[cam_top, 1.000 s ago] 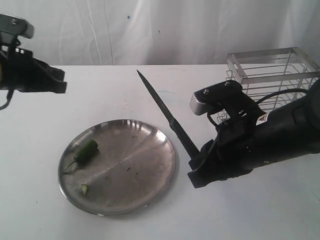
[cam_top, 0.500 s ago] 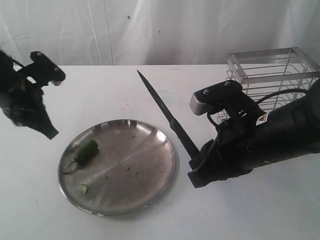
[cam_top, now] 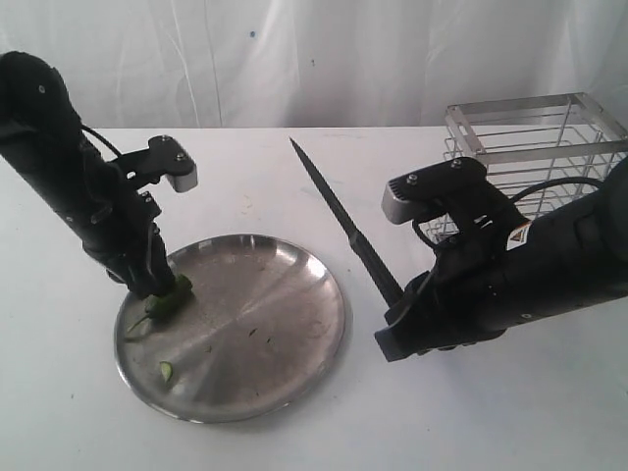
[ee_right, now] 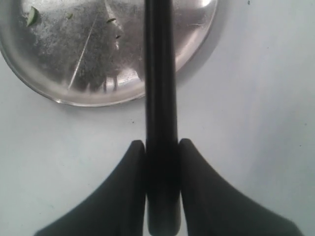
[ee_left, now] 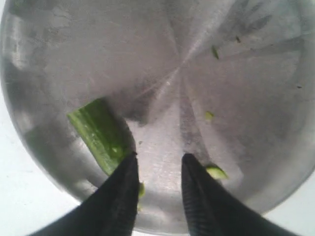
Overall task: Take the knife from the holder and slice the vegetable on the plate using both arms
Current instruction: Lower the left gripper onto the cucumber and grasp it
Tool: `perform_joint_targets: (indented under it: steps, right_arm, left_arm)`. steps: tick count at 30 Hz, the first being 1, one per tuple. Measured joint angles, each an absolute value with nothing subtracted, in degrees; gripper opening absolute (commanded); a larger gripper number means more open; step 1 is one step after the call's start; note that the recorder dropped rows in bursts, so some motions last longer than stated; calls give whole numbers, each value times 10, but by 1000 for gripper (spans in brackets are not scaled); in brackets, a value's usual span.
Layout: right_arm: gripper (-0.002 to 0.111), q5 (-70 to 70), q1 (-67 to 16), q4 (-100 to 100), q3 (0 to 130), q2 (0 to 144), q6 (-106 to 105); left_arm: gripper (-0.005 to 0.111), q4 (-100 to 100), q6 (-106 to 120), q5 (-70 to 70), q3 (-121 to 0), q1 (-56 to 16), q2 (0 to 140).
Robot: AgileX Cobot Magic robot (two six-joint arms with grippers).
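On the table (cam_top: 294, 432), exterior view first: plate (cam_top: 332, 294) sits left of the middle, nearer the front edge. Vegetable (cam_top: 169, 302) lies by the plate's left rim, with one small cut slice (cam_top: 166, 371) near the front-left rim. My left gripper (cam_top: 157, 291) comes down steeply onto the plate's left edge, tips right at the vegetable's upper end. My right gripper (cam_top: 394, 312) hangs just off the plate's right rim and grips the knife (cam_top: 343, 221) by the handle. The blade slants up and away toward the table's back edge, off the plate. Holder (cam_top: 530, 147) stands at the back right corner, behind the right arm.

Left wrist view: the left gripper (ee_left: 157, 160) has its fingers (ee_left: 118, 196) apart, with only plate and a small green bit between them. The vegetable (ee_left: 101, 135) lies outside that gap, its end against one fingertip. I can't tell if that tip presses on it. Two pale slices (ee_left: 215, 172) are close by, one right beside the other finger.

Right wrist view: the right gripper (ee_right: 161, 147) has both fingers (ee_right: 197, 196) clamped tight on the knife (ee_right: 158, 73) handle, no gap. The blade runs straight out over the plate (ee_right: 98, 101) rim. White table (ee_right: 256, 123) fills the rest.
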State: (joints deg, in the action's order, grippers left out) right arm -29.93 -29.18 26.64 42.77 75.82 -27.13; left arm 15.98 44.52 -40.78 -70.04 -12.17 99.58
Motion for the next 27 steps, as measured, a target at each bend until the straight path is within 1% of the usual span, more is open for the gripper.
perform_joint_targets:
  steps: [2, 6, 9, 20, 27]
  right_arm:
    - [0, -298, -292, 266, 428, 758, -270]
    - [0, -298, -292, 266, 428, 758, -270]
    - [0, -298, -292, 266, 428, 758, -270]
    - [0, -298, -292, 266, 428, 758, -270]
    - [0, -299, -292, 266, 428, 758, -270]
  left_arm:
    - [54, 150, 446, -372, -683, -122, 996]
    - [54, 126, 454, -301, -652, -122, 996]
    - [54, 125, 468, -278, -640, -122, 996]
    - [54, 124, 500, -235, -618, -122, 999]
    - [54, 124, 500, -220, -617, -122, 1045]
